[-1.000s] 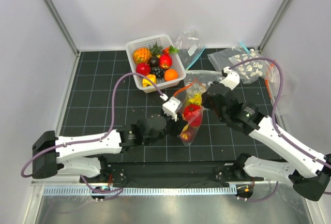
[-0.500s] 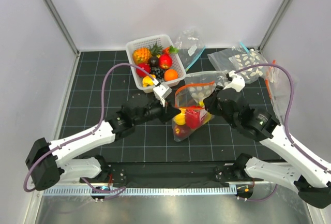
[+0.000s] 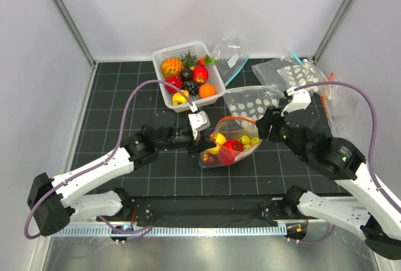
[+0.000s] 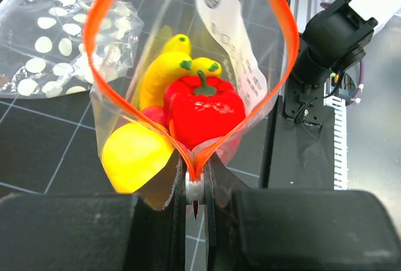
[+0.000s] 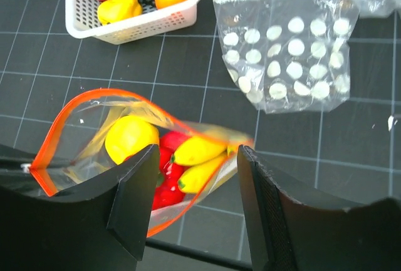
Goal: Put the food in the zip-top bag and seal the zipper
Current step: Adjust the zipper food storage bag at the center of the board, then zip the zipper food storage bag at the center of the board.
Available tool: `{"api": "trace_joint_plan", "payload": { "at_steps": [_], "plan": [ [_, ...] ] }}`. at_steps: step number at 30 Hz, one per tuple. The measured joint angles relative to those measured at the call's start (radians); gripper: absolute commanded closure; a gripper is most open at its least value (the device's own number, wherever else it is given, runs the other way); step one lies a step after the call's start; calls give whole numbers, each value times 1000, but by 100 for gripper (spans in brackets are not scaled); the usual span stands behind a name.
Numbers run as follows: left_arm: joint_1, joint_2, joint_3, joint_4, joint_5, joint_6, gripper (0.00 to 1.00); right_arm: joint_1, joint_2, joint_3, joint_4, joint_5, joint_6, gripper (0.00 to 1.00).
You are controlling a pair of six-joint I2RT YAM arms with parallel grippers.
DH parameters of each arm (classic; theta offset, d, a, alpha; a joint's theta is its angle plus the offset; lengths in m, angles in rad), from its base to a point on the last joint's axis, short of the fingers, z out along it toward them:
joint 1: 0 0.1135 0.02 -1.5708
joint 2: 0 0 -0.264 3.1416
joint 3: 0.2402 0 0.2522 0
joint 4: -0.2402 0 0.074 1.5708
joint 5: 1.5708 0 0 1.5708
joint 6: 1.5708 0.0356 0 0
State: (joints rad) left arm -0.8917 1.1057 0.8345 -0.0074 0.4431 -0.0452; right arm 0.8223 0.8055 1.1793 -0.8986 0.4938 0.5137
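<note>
L gripper clamped shut on orange-red zip strip of clear crinkly plastic bag, mouth agape, glossy toy fruits inside, mid black gridded mat; R gripper jaws apart nr bag; pale walls around

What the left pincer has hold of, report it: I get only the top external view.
Observer: In the left wrist view the left pincer is shut on the zipper at one end of the mouth, which gapes wide.
Operator: Now the right pincer.
Observer: Its wrist view shows the right pincer open and empty, the zip-top bag lying beyond it.
Operator: Name the food seen through the mouth.
Observer: A red fruit with a green stem, a banana bunch, a round yellow fruit.
</note>
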Motion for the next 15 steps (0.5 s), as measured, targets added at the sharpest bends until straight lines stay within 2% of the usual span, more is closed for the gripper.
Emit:
{"api": "trace_joint_plan", "payload": {
  "at_steps": [4, 11, 15],
  "plan": [
    [16, -23, 0, -15, 9, 15, 100, -2, -7, 11, 31, -61, -110, 39],
    [35, -76, -10, -16, 7, 36, 100, -2, 48, 2, 177, -358, -357, 37],
    [44, -76, -10, -16, 13, 36, 100, -2, 129, 22, 223, -494, -478, 29]
  ]
}}
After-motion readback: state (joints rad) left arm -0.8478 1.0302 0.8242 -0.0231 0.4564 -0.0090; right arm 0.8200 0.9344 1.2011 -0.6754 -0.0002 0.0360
